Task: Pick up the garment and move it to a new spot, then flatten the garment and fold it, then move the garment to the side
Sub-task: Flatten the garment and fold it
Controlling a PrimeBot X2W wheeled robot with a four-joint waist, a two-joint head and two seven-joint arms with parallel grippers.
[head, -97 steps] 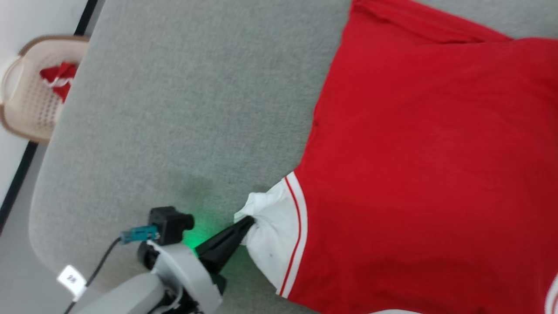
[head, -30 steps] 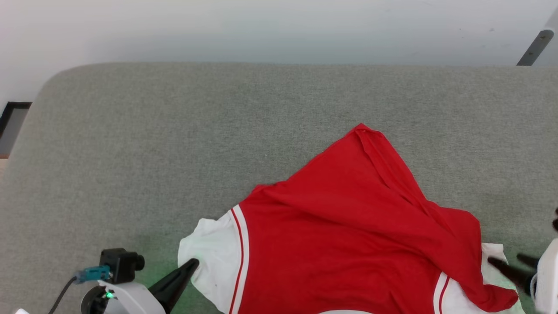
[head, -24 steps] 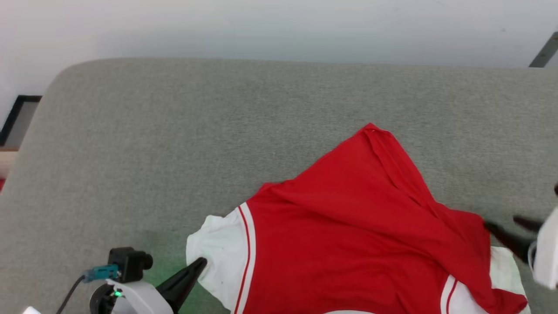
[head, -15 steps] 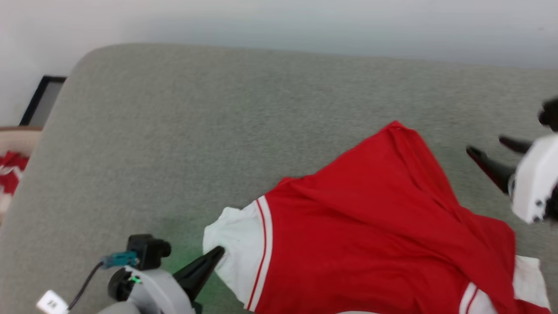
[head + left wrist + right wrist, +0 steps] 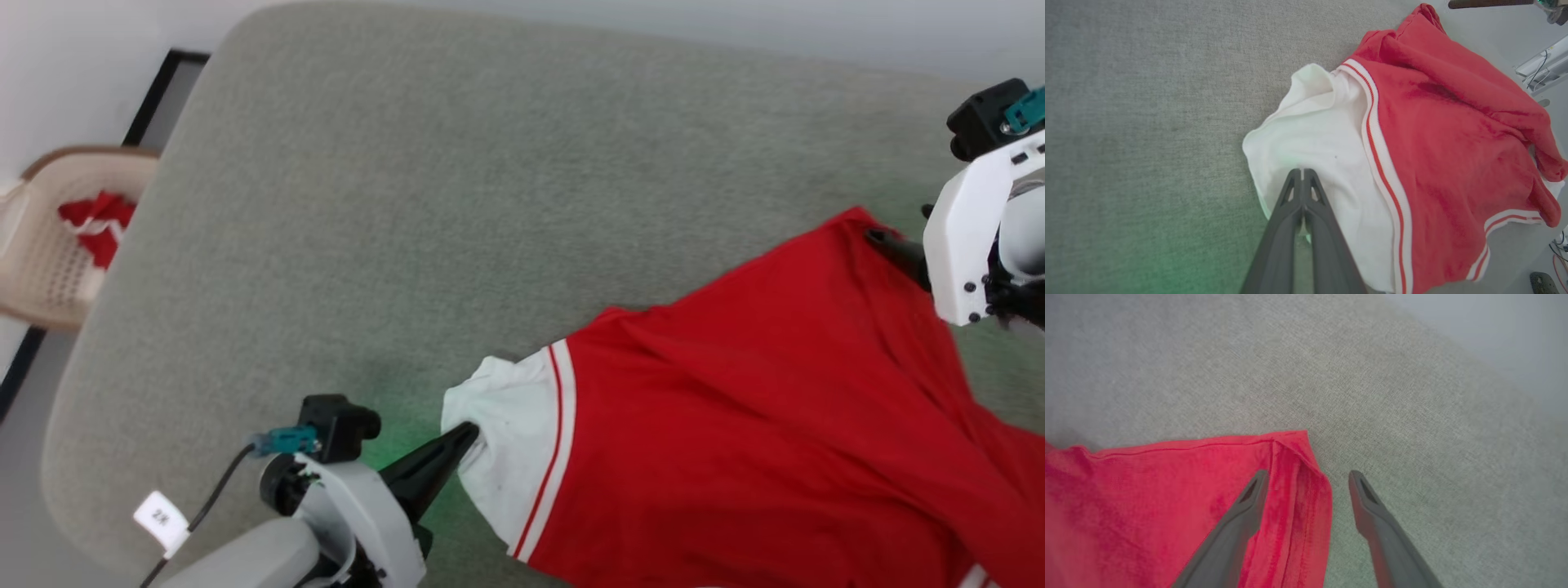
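**Shallow sleeve pinch, doubled hem corner: two ways to lose the spread**

Nearest, at 7 o'clock in the head view, the left pincer (image 5: 469,431) is clenched on the edge of the white sleeve (image 5: 514,425) of the garment (image 5: 775,425). The garment lies rumpled on the grey counter (image 5: 392,204), spreading from the centre toward 4 o'clock. The bite looks shallow, so a hard pull from the far side could strip the sleeve out.

Farther off, at 2 o'clock, the right pincer (image 5: 1308,477) stands released over the red hem corner (image 5: 1290,449), one finger above the cloth and the other above bare counter. That corner is doubled over. Closing here may catch only the folded flap, or skim past it if the fingers sit too high, which would leave a crease in the flattening.

Beyond the counter's edge at 9 o'clock, a basket (image 5: 41,261) holds other red cloth, well apart from the work.
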